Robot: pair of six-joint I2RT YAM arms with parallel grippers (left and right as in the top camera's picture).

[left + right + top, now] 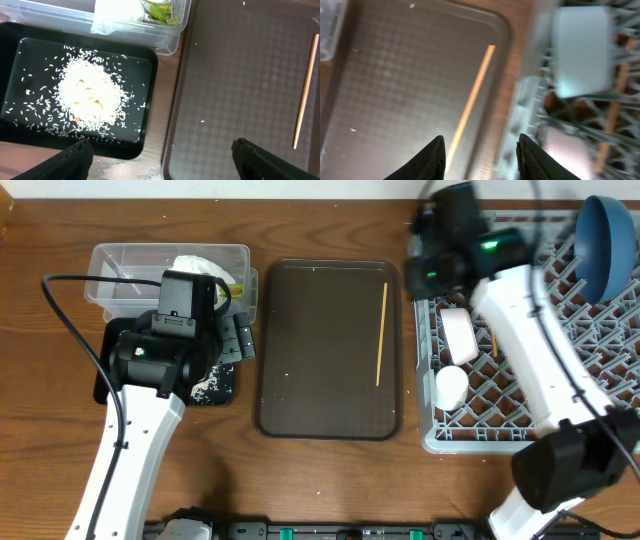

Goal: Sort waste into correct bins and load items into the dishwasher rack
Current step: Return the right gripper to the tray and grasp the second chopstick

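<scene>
Chopstick step: I'm lining up on it.
It lies lengthwise on the brown serving tray, near the rack-side edge. My right pincer is still moving, well above the tray's height, part open and empty. Next, I reckon: drop, pinch, lift across to the dishwasher rack.

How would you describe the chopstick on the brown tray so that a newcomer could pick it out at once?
Find the dark brown tray at the centre of the overhead view, just left of the grey rack. Near its right edge lies the chopstick, a thin pale wooden stick running along that edge. It is the only long, straight thing lying on the tray.
</scene>
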